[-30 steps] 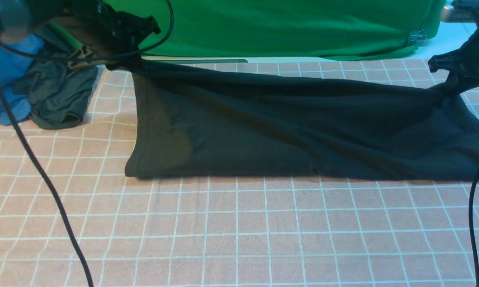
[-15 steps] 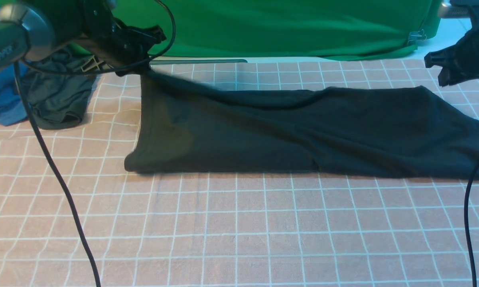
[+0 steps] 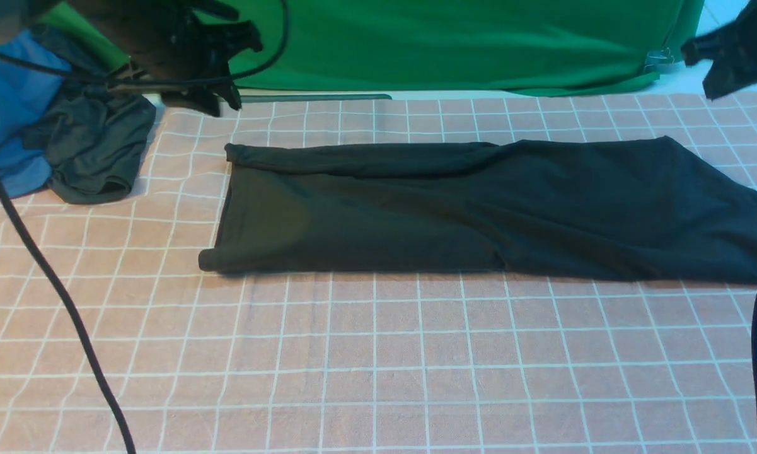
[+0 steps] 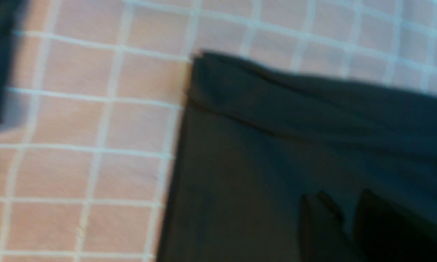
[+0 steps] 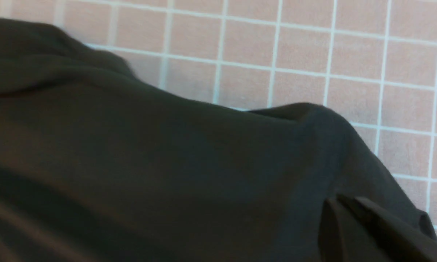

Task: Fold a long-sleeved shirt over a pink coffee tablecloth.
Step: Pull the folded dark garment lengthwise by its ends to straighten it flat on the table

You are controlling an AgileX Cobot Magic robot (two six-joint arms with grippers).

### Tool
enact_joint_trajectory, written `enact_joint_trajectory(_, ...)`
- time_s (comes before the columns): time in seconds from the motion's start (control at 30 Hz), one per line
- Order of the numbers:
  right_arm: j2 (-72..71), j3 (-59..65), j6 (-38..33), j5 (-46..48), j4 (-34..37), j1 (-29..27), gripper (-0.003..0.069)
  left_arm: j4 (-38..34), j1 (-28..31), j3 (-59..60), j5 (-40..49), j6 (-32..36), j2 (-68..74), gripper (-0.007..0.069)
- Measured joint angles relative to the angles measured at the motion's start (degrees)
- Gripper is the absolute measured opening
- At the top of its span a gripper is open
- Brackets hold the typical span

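- The long-sleeved shirt [image 3: 479,208] is now lying flat on the pink coffee tablecloth [image 3: 378,366] as a long dark band. A second ago its far edge was hanging lifted from both pincers.
- The left pincer [image 3: 217,69] is hovering above the band's far left corner and carrying nothing. Its wrist view is blurred but shows its jaws partly open.
- The right pincer [image 3: 706,66] is hanging high behind the band's right part with its jaws pressed together on nothing. It let go first, and the left followed.
- To my eye this is finishing one lengthwise fold, so a crosswise fold is probably coming next.
- The shirt is reading as soft, matte black cotton. Its far left edge is rolling into a loose tube, its near left corner is curling, and shallow creases are running toward the wider right end, which is reaching the edge of the picture.
- No print is showing.
- The tablecloth is looking thin and faintly wrinkled, with its white grid bending slightly.
- A crumpled dark grey garment [image 3: 91,151] and a blue garment [image 3: 6,113] are sitting heaped together at the far left.
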Motion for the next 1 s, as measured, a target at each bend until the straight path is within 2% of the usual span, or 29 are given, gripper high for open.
enact_joint_trajectory(0.03,-0.53,-0.07,-0.56,0.00,1.78,0.77,0.0039,-0.72,-1.33,0.00,0.21,0.90,-0.18,0.0059)
enact_joint_trajectory(0.1,-0.15,-0.13,-2.80,-0.23,5.15,2.35,0.0039,-2.12,-3.43,0.00,-1.08,1.73,0.36,0.0024)
enact_joint_trajectory(0.27,3.54,-0.07,-4.95,-4.16,8.74,6.68,0.0039,-6.77,-8.87,0.00,-5.74,3.79,5.01,0.0013)
enact_joint_trajectory(0.47,5.06,-0.01,-4.91,-6.76,9.62,7.34,0.0039,-14.34,-14.02,-3.11,-10.76,6.34,14.07,0.0013)
enact_joint_trajectory(0.77,5.06,-0.01,-6.20,-6.40,9.75,7.34,0.0039,-14.70,-15.71,-16.58,-11.02,7.16,27.19,0.0013)
enact_joint_trajectory(1.0,5.06,-0.01,-6.35,-6.34,9.81,7.34,0.0038,-7.79,-15.71,-19.19,-14.76,4.42,29.89,0.0013)
